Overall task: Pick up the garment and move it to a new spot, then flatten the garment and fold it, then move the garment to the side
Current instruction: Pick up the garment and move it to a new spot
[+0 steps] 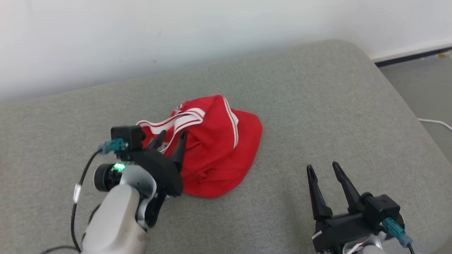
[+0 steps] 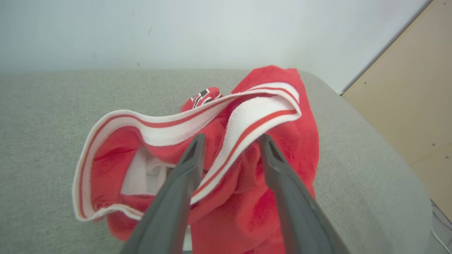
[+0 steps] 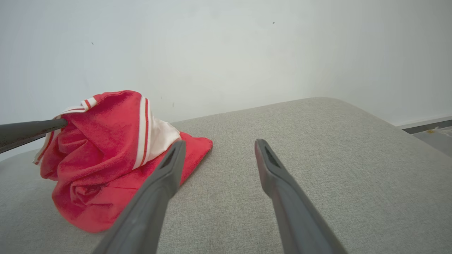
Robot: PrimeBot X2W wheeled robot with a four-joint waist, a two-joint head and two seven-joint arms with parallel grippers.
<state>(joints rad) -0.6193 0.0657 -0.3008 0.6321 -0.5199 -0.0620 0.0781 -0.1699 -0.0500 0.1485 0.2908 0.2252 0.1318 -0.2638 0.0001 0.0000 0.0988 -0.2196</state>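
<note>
Plainly, the red garment (image 1: 219, 148) lies bunched in a heap on the grey cushion (image 1: 317, 106), toward its left half and a little way out from the white wall (image 1: 176, 28). The left gripper (image 1: 173, 134) is right at the heap's left side with its two fingers spread apart, clamping nothing. In the left wrist view a white band with a red stripe (image 2: 254, 116) loops across the top of the heap, and one run of it passes slantwise through the gap between the parted fingers. Red cloth fills the rest of that gap. Whether either fingertip actually presses on the fabric cannot be told.

The right gripper (image 1: 322, 165) sits well apart from the garment, over bare cushion to the right, its fingers likewise spread wide and empty.

From the head camera the left wrist and its black housing cover the heap's near left edge. A small black-and-white print (image 2: 202, 96) peeks from a fold but is too crumpled to read. The heap is too rumpled to tell what kind of garment it is. The right arm is cut off at the head view's bottom edge
</note>
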